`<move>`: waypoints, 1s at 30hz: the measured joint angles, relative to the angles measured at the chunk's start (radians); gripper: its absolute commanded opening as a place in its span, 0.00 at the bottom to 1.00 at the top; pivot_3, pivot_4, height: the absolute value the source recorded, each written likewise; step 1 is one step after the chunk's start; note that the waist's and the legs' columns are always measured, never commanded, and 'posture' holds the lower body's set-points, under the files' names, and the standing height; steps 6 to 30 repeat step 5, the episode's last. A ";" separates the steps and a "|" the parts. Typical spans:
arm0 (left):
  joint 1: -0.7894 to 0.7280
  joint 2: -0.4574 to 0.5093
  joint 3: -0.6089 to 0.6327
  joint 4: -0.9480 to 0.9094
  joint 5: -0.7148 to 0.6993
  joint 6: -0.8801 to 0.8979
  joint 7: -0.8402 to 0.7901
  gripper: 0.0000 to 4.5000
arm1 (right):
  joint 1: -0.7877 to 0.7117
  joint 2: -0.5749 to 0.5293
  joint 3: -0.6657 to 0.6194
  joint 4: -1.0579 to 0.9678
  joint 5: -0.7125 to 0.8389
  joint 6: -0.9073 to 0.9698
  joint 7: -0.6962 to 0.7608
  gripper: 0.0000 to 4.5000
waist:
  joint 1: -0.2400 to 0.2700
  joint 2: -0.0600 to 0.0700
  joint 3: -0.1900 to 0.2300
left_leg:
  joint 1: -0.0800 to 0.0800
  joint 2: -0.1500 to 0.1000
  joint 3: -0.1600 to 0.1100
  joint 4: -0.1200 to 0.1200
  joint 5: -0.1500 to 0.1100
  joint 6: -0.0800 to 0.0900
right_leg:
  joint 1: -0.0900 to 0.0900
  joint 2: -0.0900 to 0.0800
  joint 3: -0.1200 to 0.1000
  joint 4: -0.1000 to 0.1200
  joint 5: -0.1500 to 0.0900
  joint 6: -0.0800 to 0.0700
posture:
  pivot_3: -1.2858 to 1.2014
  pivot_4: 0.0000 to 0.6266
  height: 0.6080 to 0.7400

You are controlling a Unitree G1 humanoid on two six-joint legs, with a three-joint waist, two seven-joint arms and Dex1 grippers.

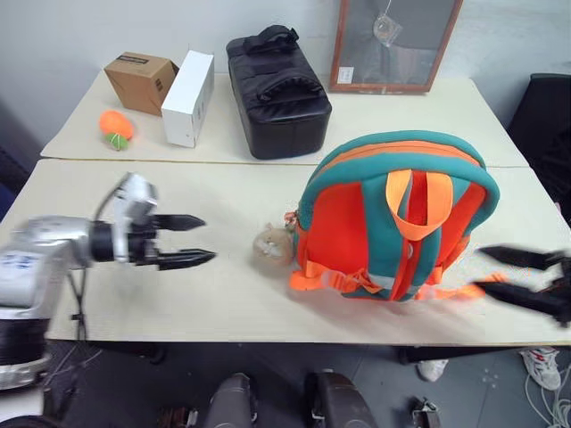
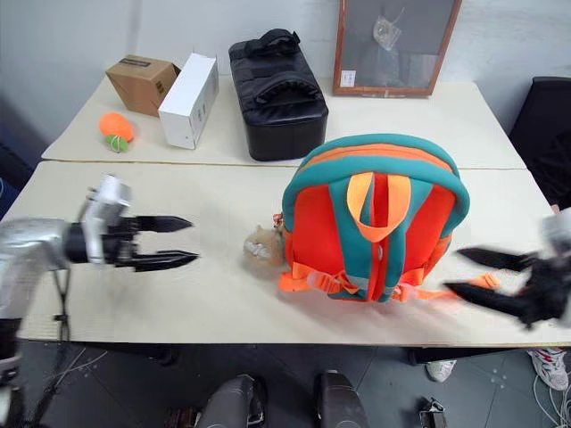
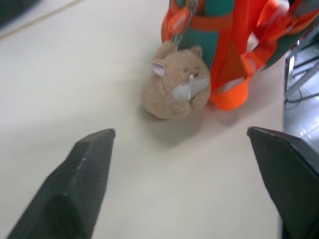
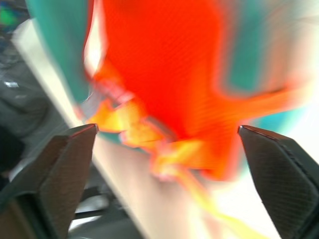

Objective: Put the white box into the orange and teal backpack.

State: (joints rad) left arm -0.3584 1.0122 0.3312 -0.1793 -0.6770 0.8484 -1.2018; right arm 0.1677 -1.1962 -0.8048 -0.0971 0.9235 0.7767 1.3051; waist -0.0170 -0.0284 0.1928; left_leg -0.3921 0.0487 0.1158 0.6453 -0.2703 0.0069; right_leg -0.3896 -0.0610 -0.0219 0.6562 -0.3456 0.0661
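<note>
The orange and teal backpack [image 1: 393,218] stands upright on the near table, straps facing me, with a tan teddy bear [image 1: 270,245] hanging at its left lower corner. The white box is on the far table. My left gripper [image 1: 207,239] hovers open and empty over the tabletop left of the bear, pointing toward it; the left wrist view shows the bear [image 3: 175,89] beyond the spread fingers [image 3: 84,169]. Off the backpack's right lower corner, my right gripper [image 1: 480,269] is open and empty, aimed at the orange webbing straps [image 1: 459,290]. The backpack's orange side [image 4: 164,64] shows blurred in the right wrist view.
On the far table stand a black padded bag [image 1: 277,89], a tall white carton [image 1: 189,96], a brown cardboard box [image 1: 140,80] and an orange ball [image 1: 116,127]. A framed panel [image 1: 393,45] leans on the wall. A black chair [image 1: 544,107] sits at the right.
</note>
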 measured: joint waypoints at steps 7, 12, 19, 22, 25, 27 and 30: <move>0.049 0.081 0.247 -0.017 -0.144 0.118 -0.017 0.99 | -0.116 -0.092 0.031 0.228 -0.090 -0.057 0.116 1.00 | -0.008 0.001 0.000 | 0.001 0.000 0.001 -0.002 -0.001 -0.001 | 0.000 0.000 0.000 0.000 -0.001 -0.001 | 0.52 0.24 1.00; 0.049 0.081 0.247 -0.017 -0.144 0.118 -0.017 0.99 | -0.116 -0.092 0.031 0.228 -0.090 -0.057 0.116 1.00 | -0.008 0.001 0.000 | 0.001 0.000 0.001 -0.002 -0.001 -0.001 | 0.000 0.000 0.000 0.000 -0.001 -0.001 | 0.52 0.24 1.00; 0.049 0.081 0.247 -0.017 -0.144 0.118 -0.017 0.99 | -0.116 -0.092 0.031 0.228 -0.090 -0.057 0.116 1.00 | -0.008 0.001 0.000 | 0.001 0.000 0.001 -0.002 -0.001 -0.001 | 0.000 0.000 0.000 0.000 -0.001 -0.001 | 0.52 0.24 1.00; 0.049 0.081 0.247 -0.017 -0.144 0.118 -0.017 0.99 | -0.116 -0.092 0.031 0.228 -0.090 -0.057 0.116 1.00 | -0.008 0.001 0.000 | 0.001 0.000 0.001 -0.002 -0.001 -0.001 | 0.000 0.000 0.000 0.000 -0.001 -0.001 | 0.52 0.24 1.00; 0.049 0.081 0.247 -0.017 -0.144 0.118 -0.017 0.99 | -0.116 -0.092 0.031 0.228 -0.090 -0.057 0.116 1.00 | -0.008 0.001 0.000 | 0.001 0.000 0.001 -0.002 -0.001 -0.001 | 0.000 0.000 0.000 0.000 -0.001 -0.001 | 0.52 0.24 1.00; 0.049 0.081 0.247 -0.017 -0.144 0.118 -0.017 0.99 | -0.116 -0.092 0.031 0.228 -0.090 -0.057 0.116 1.00 | -0.008 0.001 0.000 | 0.001 0.000 0.001 -0.002 -0.001 -0.001 | 0.000 0.000 0.000 0.000 -0.001 -0.001 | 0.52 0.24 1.00; 0.049 0.081 0.247 -0.017 -0.144 0.118 -0.017 0.99 | -0.116 -0.092 0.031 0.228 -0.090 -0.057 0.116 1.00 | -0.008 0.001 0.000 | 0.001 0.000 0.001 -0.002 -0.001 -0.001 | 0.000 0.000 0.000 0.000 -0.001 -0.001 | 0.52 0.24 1.00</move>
